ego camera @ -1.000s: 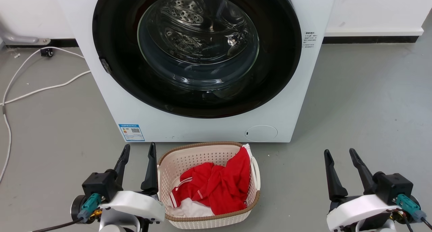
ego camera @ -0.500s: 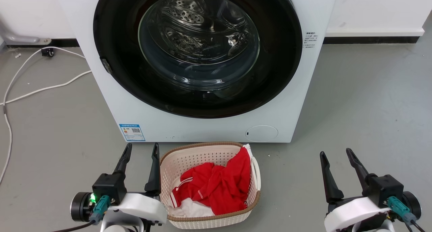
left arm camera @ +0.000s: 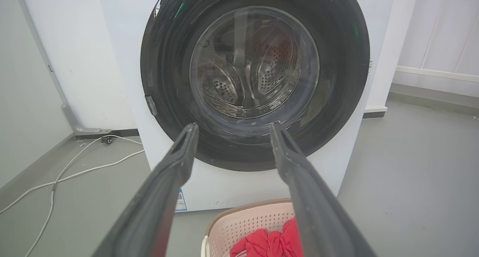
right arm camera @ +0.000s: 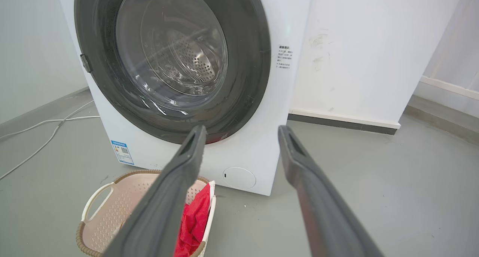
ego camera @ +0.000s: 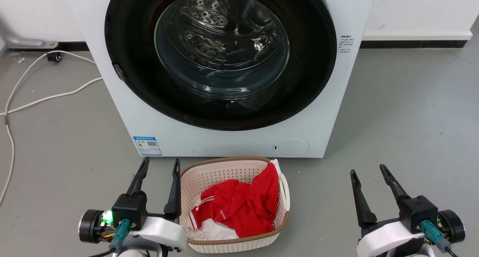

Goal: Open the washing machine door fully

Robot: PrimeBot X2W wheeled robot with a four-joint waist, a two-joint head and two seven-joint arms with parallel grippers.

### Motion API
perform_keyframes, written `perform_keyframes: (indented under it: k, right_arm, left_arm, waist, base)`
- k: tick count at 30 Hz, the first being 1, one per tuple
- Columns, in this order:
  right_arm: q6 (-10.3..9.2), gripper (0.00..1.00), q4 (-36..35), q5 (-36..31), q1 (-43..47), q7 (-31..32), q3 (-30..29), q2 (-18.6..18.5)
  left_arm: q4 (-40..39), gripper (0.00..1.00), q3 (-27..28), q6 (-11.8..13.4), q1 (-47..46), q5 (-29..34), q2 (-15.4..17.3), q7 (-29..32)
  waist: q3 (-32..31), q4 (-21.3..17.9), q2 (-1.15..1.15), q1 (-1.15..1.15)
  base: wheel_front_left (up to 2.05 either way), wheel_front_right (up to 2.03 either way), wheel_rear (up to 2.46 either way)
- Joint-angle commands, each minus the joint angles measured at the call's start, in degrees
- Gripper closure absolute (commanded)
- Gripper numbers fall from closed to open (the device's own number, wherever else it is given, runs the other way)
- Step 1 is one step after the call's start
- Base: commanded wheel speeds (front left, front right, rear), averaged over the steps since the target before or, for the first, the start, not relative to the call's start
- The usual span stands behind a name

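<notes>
A: Door (ego camera: 220, 58) status?
B: Shut, flush in the front of the washer (ego camera: 224, 141), far centre. No part of the opening is done; I read this as pre-reach.
A: Grippers?
B: Left gripper (ego camera: 161, 160) is released and empty, low at near left, just beside the basket (ego camera: 191, 173). Right gripper (ego camera: 366, 170) is released and empty, near right, well apart from everything. Neither touches the washer.
A: Next move?
B: Judgement: the small grey tab (ego camera: 119, 72) on the door's left edge looks like the catch, with the hinge presumably right. The left gripper is closer. It needs to rise, reach far, hook there, then pull out in an arc. The basket with red cloth (ego camera: 239, 204) sits below the door, so watch clearance.
A: Writing?
B: Blue label (ego camera: 147, 146) low left carries a QR code; its text is too small. Grey print (ego camera: 345, 43) right of the door is unreadable. No brand seen.
</notes>
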Motion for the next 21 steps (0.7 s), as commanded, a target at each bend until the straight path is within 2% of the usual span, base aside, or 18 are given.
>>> perform_keyframes:
  k: [1,21]
  right_arm:
    - [-0.03,0.00,0.1,-1.1,0.6,-0.5,0.2,0.1]
    - [-0.02,0.00,1.3,-0.1,-0.5,-1.0,0.0,0.1]
  left_arm:
    - [-0.2,0.00,-0.1,0.2,0.6,1.0,0.2,-0.3]
    - [0.8,0.00,0.5,0.3,0.8,0.7,-0.2,-0.5]
  waist:
    - [0.0,0.0,0.00,0.00]
    - [0.3,-0.3,0.00,0.00]
  base:
    - [0.00,0.00,0.00]
    - [0.00,0.00,0.00]
